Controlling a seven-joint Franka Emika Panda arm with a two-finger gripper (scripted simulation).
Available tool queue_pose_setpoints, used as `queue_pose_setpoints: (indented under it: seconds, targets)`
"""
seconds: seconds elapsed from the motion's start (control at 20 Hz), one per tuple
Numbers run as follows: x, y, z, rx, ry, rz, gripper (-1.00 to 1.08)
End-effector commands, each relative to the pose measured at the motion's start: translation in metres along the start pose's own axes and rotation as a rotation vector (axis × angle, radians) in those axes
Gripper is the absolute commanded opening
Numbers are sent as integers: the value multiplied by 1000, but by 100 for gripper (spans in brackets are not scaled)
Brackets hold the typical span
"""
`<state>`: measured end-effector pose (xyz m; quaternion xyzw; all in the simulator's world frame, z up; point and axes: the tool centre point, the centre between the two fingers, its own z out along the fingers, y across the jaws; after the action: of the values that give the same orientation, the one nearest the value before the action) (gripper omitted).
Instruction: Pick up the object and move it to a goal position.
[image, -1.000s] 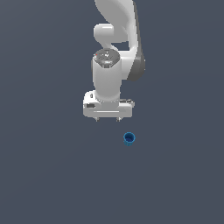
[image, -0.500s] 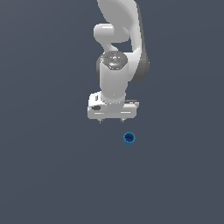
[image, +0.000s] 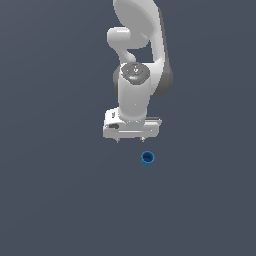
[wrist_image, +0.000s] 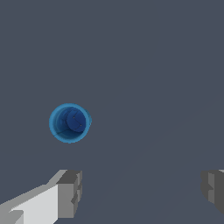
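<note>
The white arm reaches down over a plain dark grey counter (image: 55, 200), its gripper (image: 131, 139) pointing straight at the surface. The jaws stand apart: in the wrist view two grey fingertips (wrist_image: 70, 194) show at opposite edges of the picture with a wide stretch of bare counter between them, and nothing is held there.

The object (image: 147, 158), a tiny bright blue cup-like cylinder with a darker hollow top, stands upright on the counter. In the exterior view it sits just below the gripper and a little toward the exterior view's right, under the right-hand end of the white gripper body rather than under its middle. It is clear of the arm, with grey counter visible all around it.

The wrist view looks straight down into the object (wrist_image: 70, 123), so its ring-shaped rim and deep blue interior show as a circle. It lies outside the gap between the jaws, off to the side of one fingertip and apart from it, not touching either finger. The other fingertip is well apart from it.
</note>
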<state>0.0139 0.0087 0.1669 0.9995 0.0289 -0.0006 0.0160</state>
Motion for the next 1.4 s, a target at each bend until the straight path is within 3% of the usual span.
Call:
queue_pose_setpoints:
  seconds: [0.0,0.65,1.35]
  targets:
    - [4,-9,8,3,0,1,100]
    - [28,-76,68,29,2,25,100]
    - [29,-84,99,32,1,26,100]
